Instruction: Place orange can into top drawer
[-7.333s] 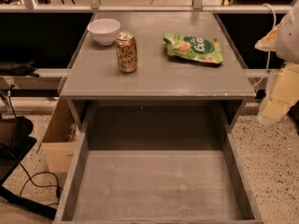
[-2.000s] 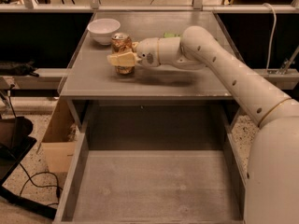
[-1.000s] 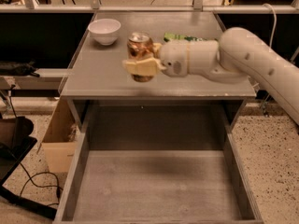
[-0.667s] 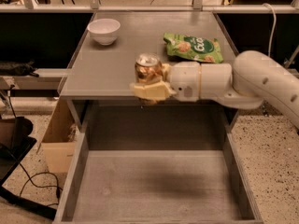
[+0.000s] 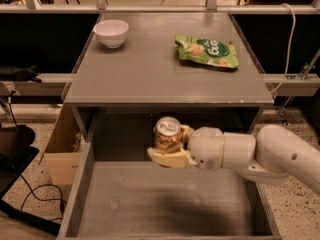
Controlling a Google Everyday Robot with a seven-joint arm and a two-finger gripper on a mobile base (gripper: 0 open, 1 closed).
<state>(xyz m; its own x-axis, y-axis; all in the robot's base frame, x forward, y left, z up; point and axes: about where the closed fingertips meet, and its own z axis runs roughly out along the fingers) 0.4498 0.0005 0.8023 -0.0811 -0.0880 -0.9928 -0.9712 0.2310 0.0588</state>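
Gripper (image 5: 168, 146) at the centre of the scene, reaching in from the right on a thick white arm (image 5: 260, 154); we see its cream fingers (image 5: 167, 159) closed around the orange can (image 5: 167, 133), one finger under the can's near side and another behind it on the right; the can is held roughly upright with its silver top showing, in the air over the far part of the top drawer (image 5: 80, 189), just below the near edge of the grey table (image 5: 160, 74); the drawer is pulled out toward us, and its flat grey bottom carries a dark shadow under the arm; we cannot tell how high the can hangs above that bottom. On the tabletop, a white bowl (image 5: 111, 33) sits at the far left and a green snack bag (image 5: 206, 50) lies at the far right, well apart; a cardboard box (image 5: 61, 151) stands on the floor left of the drawer.
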